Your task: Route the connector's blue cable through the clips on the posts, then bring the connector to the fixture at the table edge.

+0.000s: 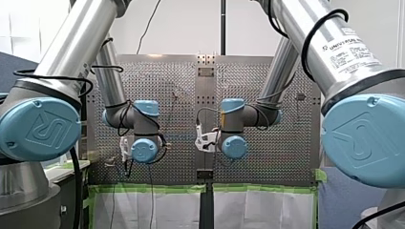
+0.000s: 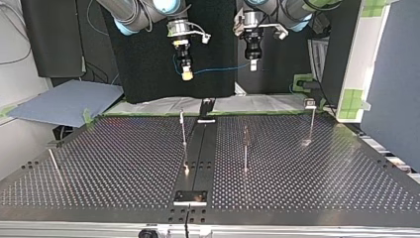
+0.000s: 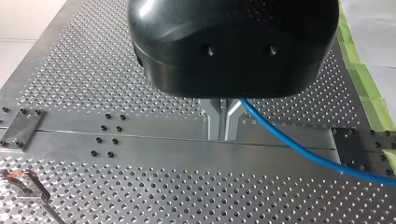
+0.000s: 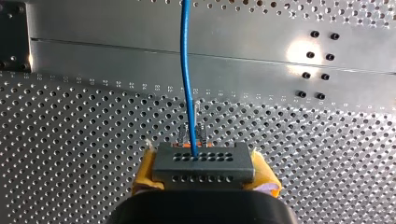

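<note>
In the top view my right gripper [image 2: 186, 74] hangs high behind the table, its yellow pads shut on the connector. The right wrist view shows this grey connector [image 4: 204, 163] clamped between the yellow pads [image 4: 144, 173], with the blue cable [image 4: 187, 79] running straight out ahead of it. The cable [image 2: 218, 69] sags across to my left gripper [image 2: 253, 65], black with metal fingers. In the left wrist view those fingers [image 3: 223, 136] stand together, and the blue cable [image 3: 299, 147] leaves them sideways. Thin posts [image 2: 183, 130] [image 2: 245, 146] [image 2: 311, 124] stand on the perforated table, away from the cable.
A dark plate strip [image 2: 198, 148] runs down the table's middle, ending in a small block [image 2: 190, 197] at the near edge and another [image 2: 206, 107] at the far edge. One more post [image 2: 52, 161] leans at the left. A clip post [image 3: 29, 185] shows below my left gripper.
</note>
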Robot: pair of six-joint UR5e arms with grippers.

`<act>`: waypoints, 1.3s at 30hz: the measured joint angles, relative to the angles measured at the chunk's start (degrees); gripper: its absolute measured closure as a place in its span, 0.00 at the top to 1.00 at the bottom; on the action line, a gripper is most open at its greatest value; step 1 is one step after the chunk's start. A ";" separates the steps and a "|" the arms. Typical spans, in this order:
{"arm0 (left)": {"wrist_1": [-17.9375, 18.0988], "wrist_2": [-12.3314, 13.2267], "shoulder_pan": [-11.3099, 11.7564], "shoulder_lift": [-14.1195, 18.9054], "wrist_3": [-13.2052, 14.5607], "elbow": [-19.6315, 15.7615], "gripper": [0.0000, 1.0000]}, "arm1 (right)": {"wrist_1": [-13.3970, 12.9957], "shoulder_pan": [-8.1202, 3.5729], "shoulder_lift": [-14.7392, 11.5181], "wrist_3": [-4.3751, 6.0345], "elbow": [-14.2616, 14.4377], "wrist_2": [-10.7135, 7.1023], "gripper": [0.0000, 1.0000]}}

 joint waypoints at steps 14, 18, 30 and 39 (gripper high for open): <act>-0.12 0.19 0.31 -0.22 -0.03 -0.30 0.08 | 1.43 -0.06 1.50 0.14 0.44 -0.22 0.00; -0.24 0.47 0.70 -1.66 -0.01 -1.33 0.08 | 1.98 -0.08 3.36 0.17 0.51 -0.26 0.00; -0.26 0.53 0.79 -2.79 0.00 -1.66 0.08 | 2.11 -0.09 4.64 0.17 0.52 -0.26 0.00; -0.26 0.53 0.79 -2.81 0.00 -1.67 0.08 | 2.11 -0.08 4.66 0.17 0.52 -0.27 0.00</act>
